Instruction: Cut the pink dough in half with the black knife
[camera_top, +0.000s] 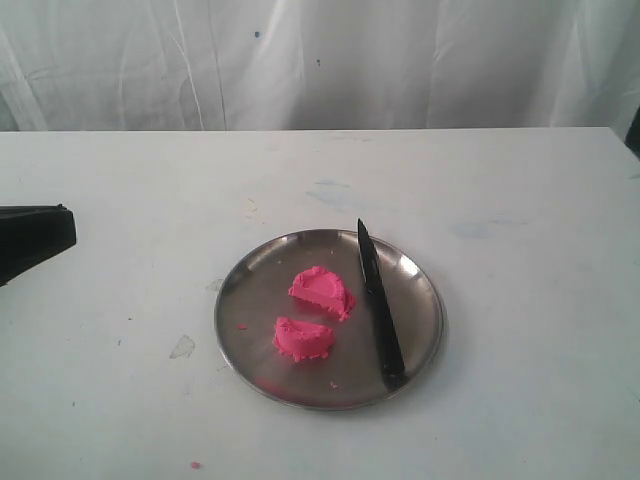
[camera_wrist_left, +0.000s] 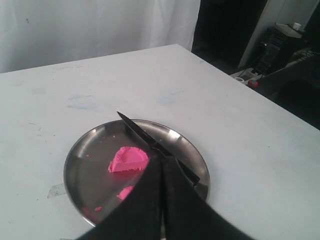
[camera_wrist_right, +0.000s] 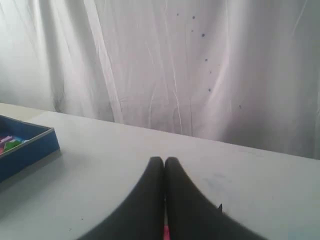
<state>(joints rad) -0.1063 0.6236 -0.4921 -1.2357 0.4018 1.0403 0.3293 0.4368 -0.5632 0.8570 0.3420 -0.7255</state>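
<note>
The pink dough lies as two half-round pieces (camera_top: 322, 291) (camera_top: 303, 339) on the round steel plate (camera_top: 232, 300). The black knife (camera_top: 378, 305) rests flat on the plate's right side, tip pointing to the back, with nothing holding it. My left gripper (camera_top: 68, 228) is shut and empty at the left edge of the table, well away from the plate. In the left wrist view its shut fingers (camera_wrist_left: 161, 159) cover part of the near dough piece (camera_wrist_left: 126, 192); the far piece (camera_wrist_left: 129, 159) and the knife (camera_wrist_left: 145, 137) show. My right gripper (camera_wrist_right: 164, 160) is shut, empty, and almost out of the exterior view.
A blue tray (camera_wrist_right: 25, 145) with coloured bits stands on the table in the right wrist view. A pink crumb (camera_top: 195, 465) and a tape scrap (camera_top: 182, 347) lie left of the plate. A white curtain hangs behind the table.
</note>
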